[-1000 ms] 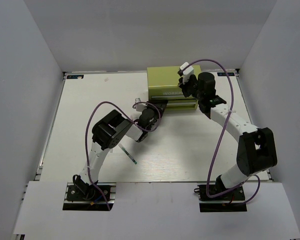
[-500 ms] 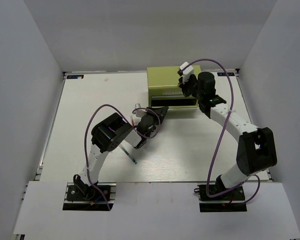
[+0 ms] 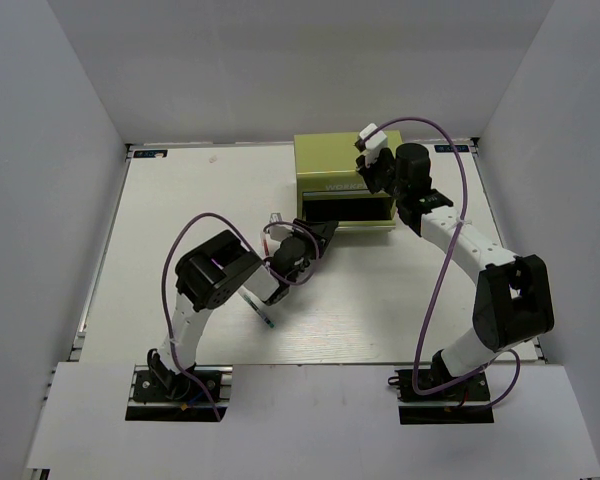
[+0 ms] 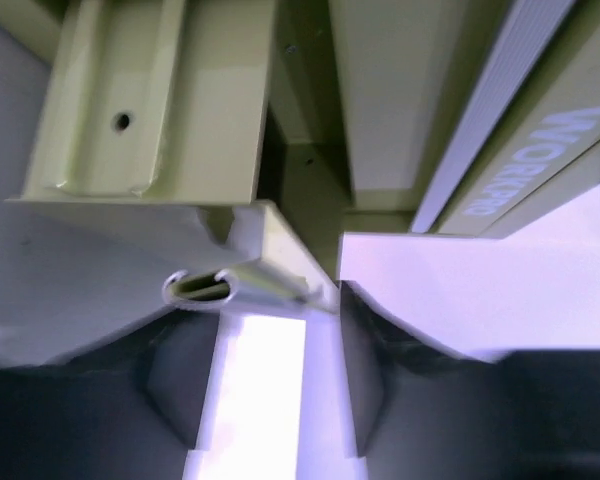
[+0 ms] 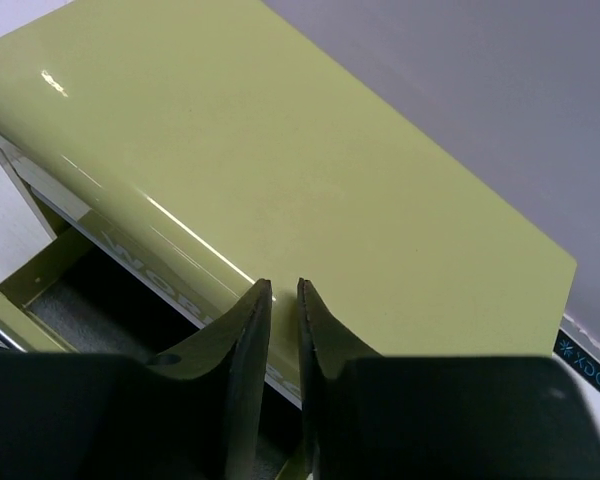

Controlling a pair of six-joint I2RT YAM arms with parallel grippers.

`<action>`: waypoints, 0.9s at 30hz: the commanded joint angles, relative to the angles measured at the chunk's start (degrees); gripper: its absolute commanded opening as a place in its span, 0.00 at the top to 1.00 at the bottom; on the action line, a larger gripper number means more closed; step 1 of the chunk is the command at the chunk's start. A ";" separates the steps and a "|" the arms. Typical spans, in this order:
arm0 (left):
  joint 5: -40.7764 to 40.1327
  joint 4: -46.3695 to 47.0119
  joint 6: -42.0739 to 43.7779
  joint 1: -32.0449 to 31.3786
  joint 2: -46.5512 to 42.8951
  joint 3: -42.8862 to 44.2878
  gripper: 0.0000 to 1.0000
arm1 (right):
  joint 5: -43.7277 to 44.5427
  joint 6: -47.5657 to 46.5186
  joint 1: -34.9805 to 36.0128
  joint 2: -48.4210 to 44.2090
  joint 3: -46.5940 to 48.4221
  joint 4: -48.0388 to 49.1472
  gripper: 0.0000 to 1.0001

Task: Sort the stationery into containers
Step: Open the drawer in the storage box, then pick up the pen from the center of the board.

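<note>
The olive-green container [image 3: 330,160] stands at the back of the table with one drawer [image 3: 342,210] pulled out, dark inside. My left gripper [image 3: 323,232] sits at that drawer's front left corner. In the left wrist view its jaws [image 4: 265,325] stand apart, bright table between them, and the drawer's rolled handle lip [image 4: 205,287] lies at their tips. My right gripper [image 3: 370,177] rests over the container's top [image 5: 310,170], its fingers [image 5: 248,330] a narrow slit apart with nothing between. A thin green-tipped pen [image 3: 261,311] lies on the table by the left arm's elbow.
The white table [image 3: 180,230] is walled by grey panels on three sides. Purple cables loop over both arms. The open drawer [image 5: 60,275] shows below the lettered front edge in the right wrist view. A red pen or marker lies on the table beside the left gripper.
The drawer has slid out toward me, and the left gripper came back with it and parted its jaws. The right gripper's jaws went from shut to slightly apart.
</note>
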 commanded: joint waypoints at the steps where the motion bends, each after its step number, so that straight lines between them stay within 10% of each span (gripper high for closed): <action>1: 0.65 -2.34 3.10 -0.35 -5.22 -1.14 0.36 | -0.26 -0.24 0.16 -0.04 1.28 -2.43 0.76; 11: 8.11 -1.99 11.35 0.18 -12.78 -2.27 0.01 | -5.09 -1.03 -0.19 -6.09 -1.70 -1.99 0.59; 20: 21.64 -17.62 18.83 0.61 -30.69 -11.67 0.01 | -8.96 -5.42 -0.19 -19.26 -9.08 -0.85 0.56; 27: 14.29 -37.12 23.66 1.15 -52.22 -21.08 0.01 | -13.87 -5.69 -0.01 -21.93 -10.24 -7.14 0.56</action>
